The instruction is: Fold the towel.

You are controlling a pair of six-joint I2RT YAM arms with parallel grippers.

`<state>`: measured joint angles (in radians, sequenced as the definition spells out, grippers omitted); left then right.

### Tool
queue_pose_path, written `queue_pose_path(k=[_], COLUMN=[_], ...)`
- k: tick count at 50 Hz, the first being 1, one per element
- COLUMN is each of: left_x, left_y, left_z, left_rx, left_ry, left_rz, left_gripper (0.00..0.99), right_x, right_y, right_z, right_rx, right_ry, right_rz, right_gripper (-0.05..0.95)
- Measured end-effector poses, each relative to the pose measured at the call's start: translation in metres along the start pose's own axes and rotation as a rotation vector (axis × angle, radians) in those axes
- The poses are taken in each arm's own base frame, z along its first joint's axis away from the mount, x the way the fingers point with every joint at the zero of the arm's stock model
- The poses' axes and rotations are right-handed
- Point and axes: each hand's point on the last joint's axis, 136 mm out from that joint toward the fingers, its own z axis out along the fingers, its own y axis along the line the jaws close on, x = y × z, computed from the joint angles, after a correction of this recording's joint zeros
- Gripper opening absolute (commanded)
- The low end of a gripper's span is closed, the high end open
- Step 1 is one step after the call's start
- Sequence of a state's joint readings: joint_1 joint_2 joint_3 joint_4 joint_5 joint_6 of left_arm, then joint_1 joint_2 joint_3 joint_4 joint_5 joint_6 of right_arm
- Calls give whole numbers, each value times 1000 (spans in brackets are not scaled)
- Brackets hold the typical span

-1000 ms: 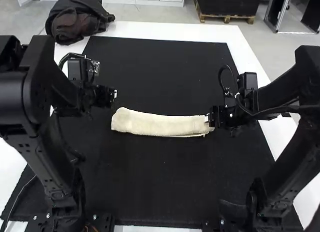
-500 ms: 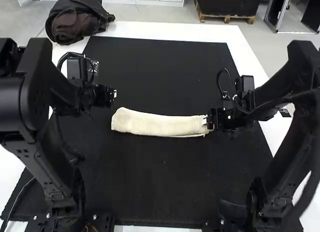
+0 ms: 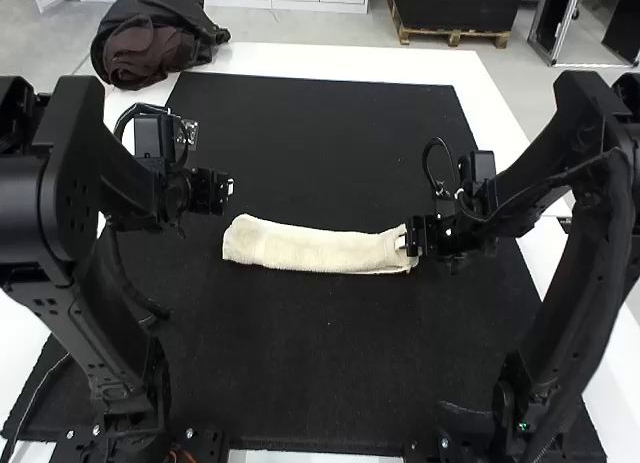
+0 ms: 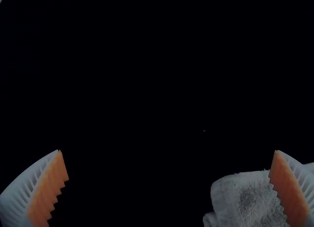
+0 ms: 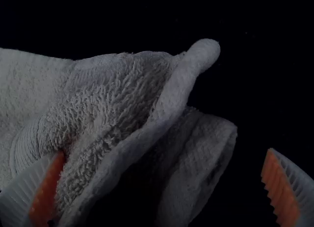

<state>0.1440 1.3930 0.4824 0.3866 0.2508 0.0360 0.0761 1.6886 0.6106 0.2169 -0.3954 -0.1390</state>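
Note:
A cream towel (image 3: 310, 248) lies as a long folded strip across the middle of the black mat. At its right end is my right gripper (image 3: 405, 241); in the right wrist view that gripper (image 5: 164, 163) stands open, one finger against the terry surface and the raised edge of the towel (image 5: 105, 109) between the fingers. My left gripper (image 3: 228, 187) is above and beyond the strip's left end, clear of it. In the left wrist view the left gripper (image 4: 168, 163) is wide open, with a corner of the towel (image 4: 248, 200) beside one finger.
The black mat (image 3: 310, 373) covers most of the white table (image 3: 345, 59). A dark jacket or bag (image 3: 155, 38) lies bundled at the table's far left corner.
My right gripper has moved left, farther over the towel's right end, which now looks more rumpled. The left arm has stayed nearly still.

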Motion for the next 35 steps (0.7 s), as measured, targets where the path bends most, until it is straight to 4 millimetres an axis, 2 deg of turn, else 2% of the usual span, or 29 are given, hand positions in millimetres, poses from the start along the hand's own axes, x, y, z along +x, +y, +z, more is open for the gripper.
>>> queue_pose_path(k=[26,30,32,34,35], left_x=[-1,-1,-1,-1,-1], left_y=[0,0,0,0,0], left_z=[0,0,0,0,0], left_rx=[0,0,0,0,-1], left_ry=[-3,-3,-3,-3,-3], left_rz=[1,1,1,1,1], left_gripper=[957,957,957,957,957], right_x=[-2,-1,-2,-1,-1], right_y=[-3,-4,-6,-9,-11], right_z=[14,14,15,15,15], right_rx=[4,12,21,37,51], right_ry=[-4,-3,-4,-3,-4], right_rz=[1,0,-1,-1,-3], right_gripper=[898,749,608,366,175])
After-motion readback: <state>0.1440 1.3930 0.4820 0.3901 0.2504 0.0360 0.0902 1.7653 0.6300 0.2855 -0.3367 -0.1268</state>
